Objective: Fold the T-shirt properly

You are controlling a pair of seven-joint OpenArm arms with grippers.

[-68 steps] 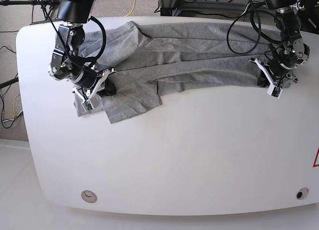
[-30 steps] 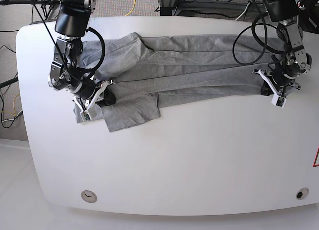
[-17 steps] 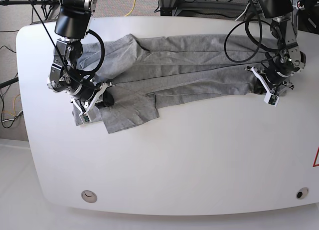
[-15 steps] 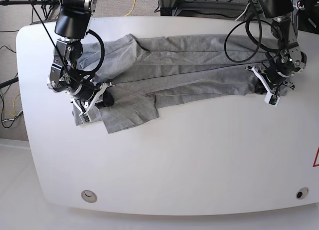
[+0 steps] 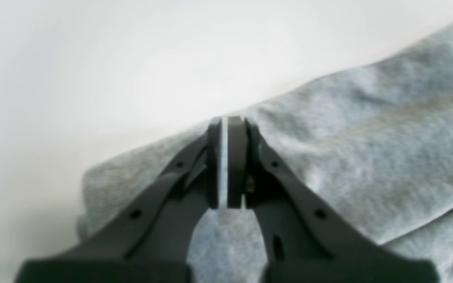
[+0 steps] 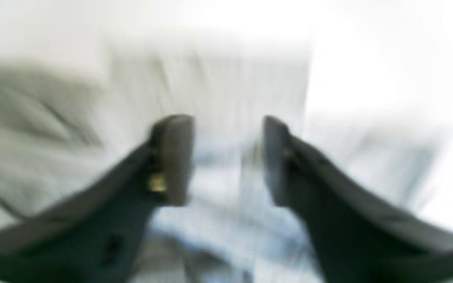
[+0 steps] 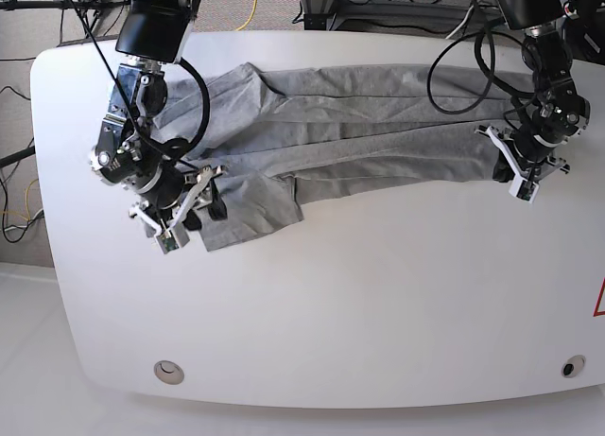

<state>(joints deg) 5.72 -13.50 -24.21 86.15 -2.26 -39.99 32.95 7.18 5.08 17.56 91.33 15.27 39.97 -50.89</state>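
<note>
The white rounded bench (image 7: 312,304) carries the light heather-grey cotton T-shirt (image 7: 359,124), stretched in a long band across its far half, one flap hanging nearer at the left. My left tool (image 5: 226,161) is pressed narrow at the shirt's right end; whether cloth sits between the jaws I cannot tell. My right tool (image 6: 226,157) stands parted over the left flap, gripping nothing. I'd lower it squarely onto the flap's edge before closing, so the fold stays flat.
</note>
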